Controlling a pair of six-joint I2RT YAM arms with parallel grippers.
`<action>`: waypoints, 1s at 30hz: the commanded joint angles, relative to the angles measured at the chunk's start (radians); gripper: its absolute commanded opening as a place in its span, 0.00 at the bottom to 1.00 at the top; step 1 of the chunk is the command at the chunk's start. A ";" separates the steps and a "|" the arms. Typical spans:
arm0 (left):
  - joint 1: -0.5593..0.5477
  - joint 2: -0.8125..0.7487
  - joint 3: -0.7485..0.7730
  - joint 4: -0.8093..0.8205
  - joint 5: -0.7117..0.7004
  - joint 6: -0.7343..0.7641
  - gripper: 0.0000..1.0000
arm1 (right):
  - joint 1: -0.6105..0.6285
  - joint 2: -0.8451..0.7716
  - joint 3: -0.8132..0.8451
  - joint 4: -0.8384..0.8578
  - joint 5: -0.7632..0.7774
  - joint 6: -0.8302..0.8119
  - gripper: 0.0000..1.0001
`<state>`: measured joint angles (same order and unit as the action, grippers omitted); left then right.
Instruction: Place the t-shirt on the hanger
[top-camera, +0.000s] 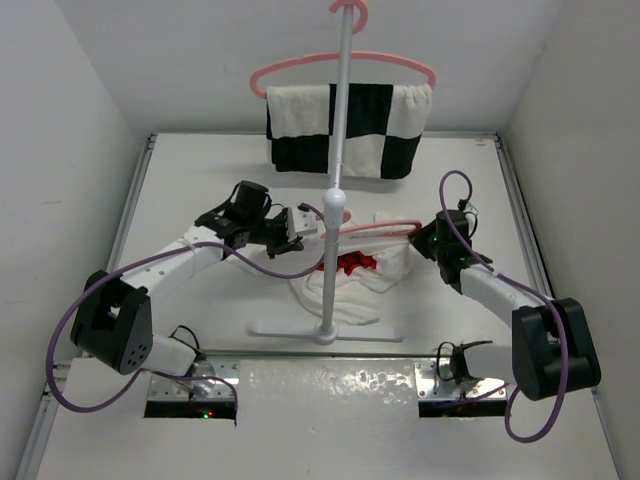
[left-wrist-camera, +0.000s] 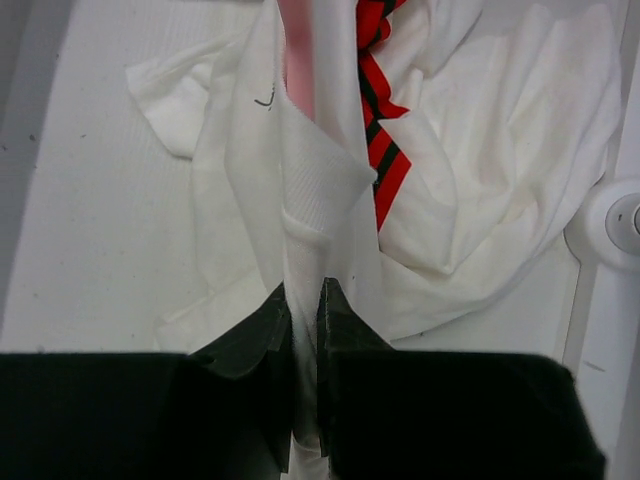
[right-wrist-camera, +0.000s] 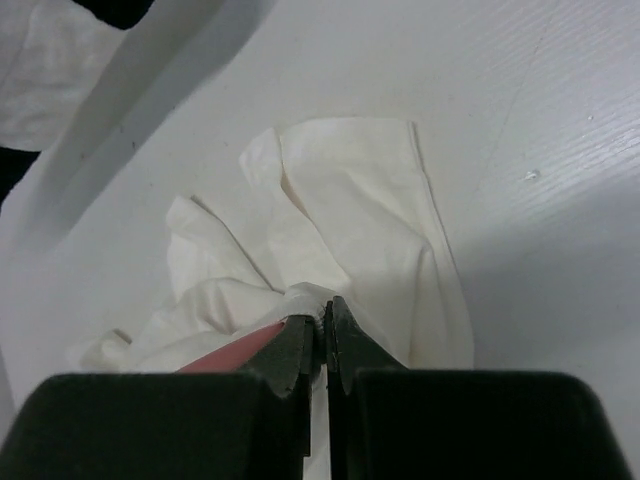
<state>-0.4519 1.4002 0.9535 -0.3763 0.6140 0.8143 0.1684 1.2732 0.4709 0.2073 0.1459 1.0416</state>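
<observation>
At about 11 o'clock from the foot of the stand pole (top-camera: 335, 200) in the overhead view, our left gripper (left-wrist-camera: 305, 292) has its fingers pressed together on a fold of the t-shirt (left-wrist-camera: 480, 150). Its wrist view shows white cloth running up out of the jaws, with the pink hanger (left-wrist-camera: 297, 60) slipping under the cloth just ahead. We cannot tell whether plastic is also caught between the pads. The t-shirt lies crumpled on the table (top-camera: 200, 180) around the stand's foot, its red print (top-camera: 355, 263) facing up just right of the pole. The bare stretch of hanger lies across it with its long axis running roughly 9 to 3 o'clock. The hook is hidden, so we cannot say which way it points. At about 2 o'clock from the foot, our right gripper (right-wrist-camera: 322, 312) is likewise closed, pinching bunched cloth where the hanger's pink end runs into the jaws. We judge the step in hand to be threading the hanger into the shirt, and it looks only partly done, since the cloth is still heaped rather than draped. The next move probably calls for drawing the fabric outward along both hanger arms while keeping the hanger level.
</observation>
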 joint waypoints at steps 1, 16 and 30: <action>0.021 -0.043 -0.001 -0.119 -0.102 0.069 0.00 | -0.072 -0.017 0.049 -0.100 0.268 -0.149 0.00; -0.007 0.029 0.025 -0.176 -0.326 0.238 0.00 | -0.029 -0.037 0.169 -0.022 0.190 -0.546 0.00; -0.013 0.109 0.145 -0.240 -0.387 0.301 0.00 | 0.158 0.017 0.281 -0.086 0.178 -0.861 0.00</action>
<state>-0.4808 1.5105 1.0695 -0.5026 0.3397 1.0733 0.3439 1.2938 0.7136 0.0921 0.2413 0.2707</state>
